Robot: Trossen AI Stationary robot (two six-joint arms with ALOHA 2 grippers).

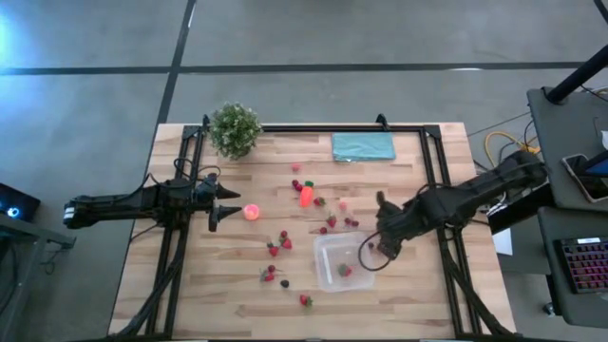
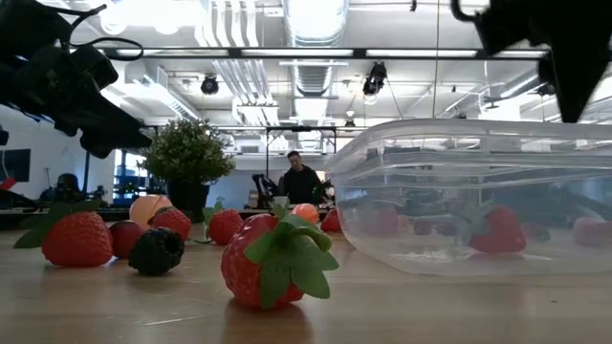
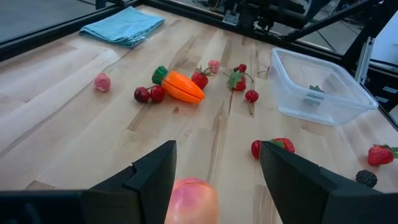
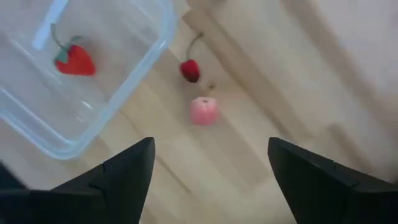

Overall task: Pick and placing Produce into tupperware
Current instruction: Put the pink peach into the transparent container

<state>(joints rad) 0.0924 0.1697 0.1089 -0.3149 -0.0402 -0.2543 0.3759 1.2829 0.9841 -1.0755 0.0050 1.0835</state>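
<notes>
produce [image 1: 285, 244] lies scattered over the middle of the table [image 1: 190, 285]: small red strawberry-like pieces, an orange carrot [image 3: 180, 87], a cherry with a stem [image 4: 190, 70], a small pink piece [image 4: 204, 111], a dark berry [image 2: 156, 251] and a pink-orange ball [image 1: 252, 212]. one strawberry [image 4: 74, 60] already sits in the tupperware [image 1: 328, 249], the clear shallow tub toward the right side of the table.

the right gripper [image 1: 373, 249] hangs over the tub's right edge with its fingers spread wide and nothing between them. the left gripper [image 3: 217, 171] is out on the left part of the table, fingers apart, with the pink-orange ball just in front of them, not yet pinched.

these pieces look light, hard and smooth, so they will likely roll or squirt out of a careless pinch. the ball offers no flat side; closing across its widest middle seems safest. strawberries should sit best gripped across the body, below the leafy cap. the cherry's thin stem looks too flimsy to hold; take the fruit itself. the carrot wants a grip across its thick middle. the tub seems light enough to slide if bumped.
</notes>
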